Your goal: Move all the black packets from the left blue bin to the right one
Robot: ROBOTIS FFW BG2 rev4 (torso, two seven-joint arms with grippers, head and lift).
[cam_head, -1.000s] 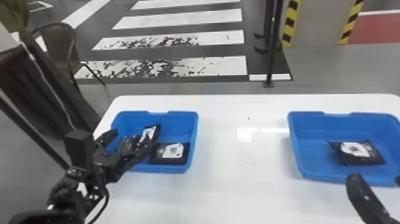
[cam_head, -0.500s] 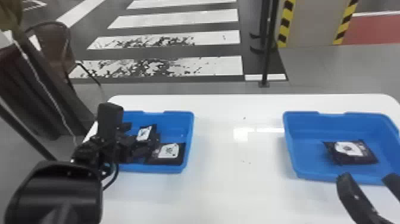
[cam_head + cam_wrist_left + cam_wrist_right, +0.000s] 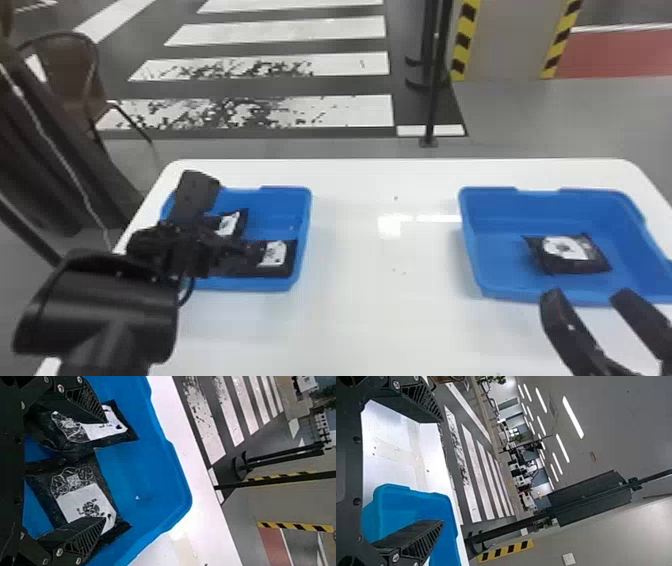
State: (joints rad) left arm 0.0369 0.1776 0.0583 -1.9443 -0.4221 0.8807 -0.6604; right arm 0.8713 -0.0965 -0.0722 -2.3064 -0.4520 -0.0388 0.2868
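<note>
Look, the left tool [image 3: 106,470] has swung round over the left bin [image 3: 306,215], fingers spread above two packets [image 3: 75,502], so a grab seems to be lining up. Another packet [image 3: 565,250] lies in the right bin [image 3: 525,210]; the right tool [image 3: 586,294], nearby, is apart too, holding nothing.

No wording can be read. One black packet [image 3: 126,437] has a white label [image 3: 113,427] partly behind one of the left gripper's [image 3: 227,240] jaws; another packet [image 3: 41,490] has its label [image 3: 77,502] mostly between them. A third packet [image 3: 575,267] bears a label [image 3: 565,248] beyond the right gripper's [image 3: 587,295] jaws. Their print is too small to tell.
</note>
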